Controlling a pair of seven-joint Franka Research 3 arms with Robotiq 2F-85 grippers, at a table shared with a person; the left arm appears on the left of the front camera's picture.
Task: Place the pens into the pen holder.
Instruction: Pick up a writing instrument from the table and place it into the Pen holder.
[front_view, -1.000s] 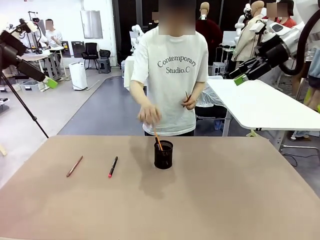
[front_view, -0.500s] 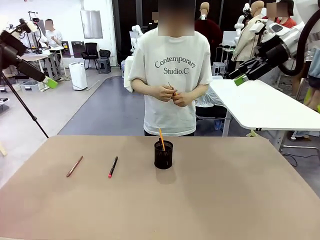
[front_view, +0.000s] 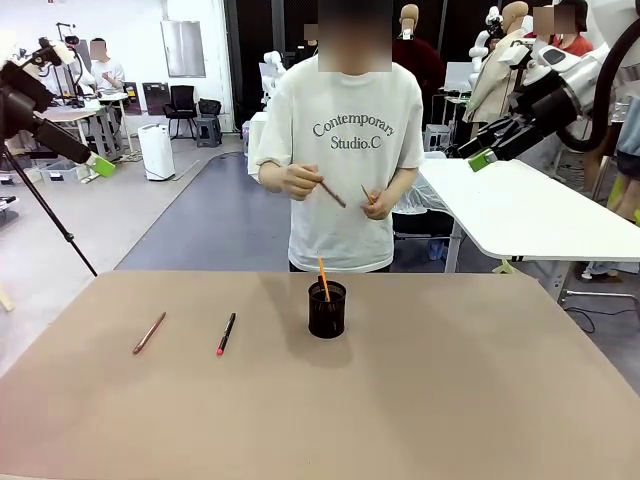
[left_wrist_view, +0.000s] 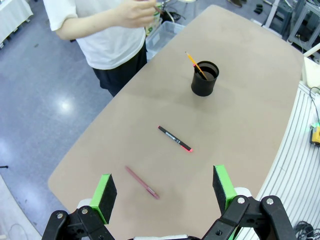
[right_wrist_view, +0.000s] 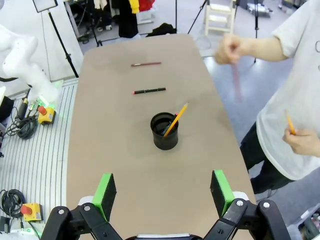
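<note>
Left fingers (left_wrist_view: 106, 190) spread wide, holding nothing; right fingers (right_wrist_view: 105, 192) likewise wide apart, empty.

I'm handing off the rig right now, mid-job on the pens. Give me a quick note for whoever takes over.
Left gripper: open, empty, raised above the table's left end. Right gripper: open, empty, raised at the right end.
Pen holder mid-table, orange pen and dark pen inside.
Black pen and brownish-pink pen lie on the table left of the holder.
Person holds a brown pen in one hand, another stick in the other hand.
Done: two pens in. Left: the two on the table, plus any the person hands over.
</note>
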